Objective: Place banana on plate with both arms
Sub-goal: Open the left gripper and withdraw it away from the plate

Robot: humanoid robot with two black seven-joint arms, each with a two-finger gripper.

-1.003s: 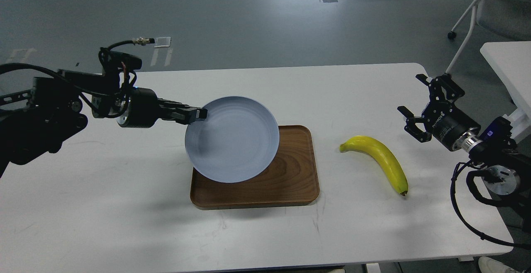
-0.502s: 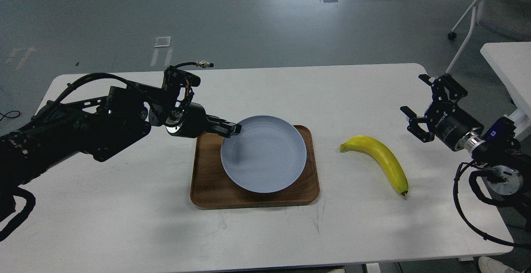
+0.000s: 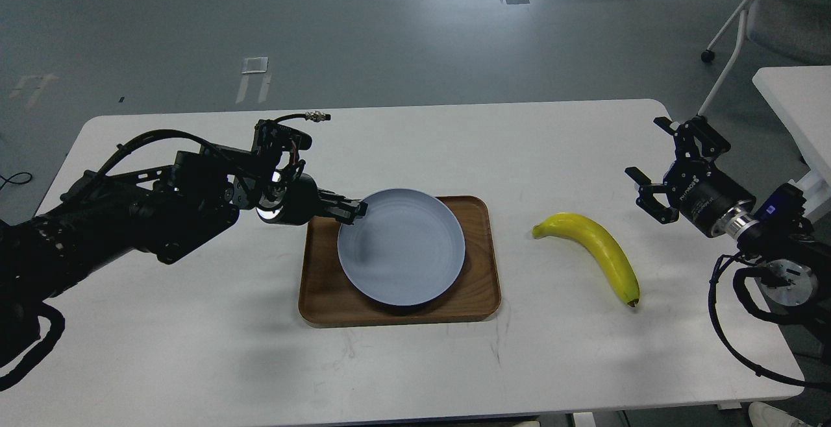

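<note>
Holding the plate [image 3: 402,257] rim at its 10 o'clock over the tray [image 3: 483,297], the left gripper [image 3: 354,209] is closed on it; next I think it must release, while the right gripper [image 3: 662,170], jaws wide and empty, must reach the banana [image 3: 600,252] at its 8 o'clock.

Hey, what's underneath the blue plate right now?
The plate sits over a brown wooden tray, which rests on the white table. The tray's middle is hidden by the plate, so anything lying there cannot be seen.

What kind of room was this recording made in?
Probably a lab or office workspace: a white table on a bare grey floor with tape marks, a rolling office chair at the back right, and a second white table.
</note>
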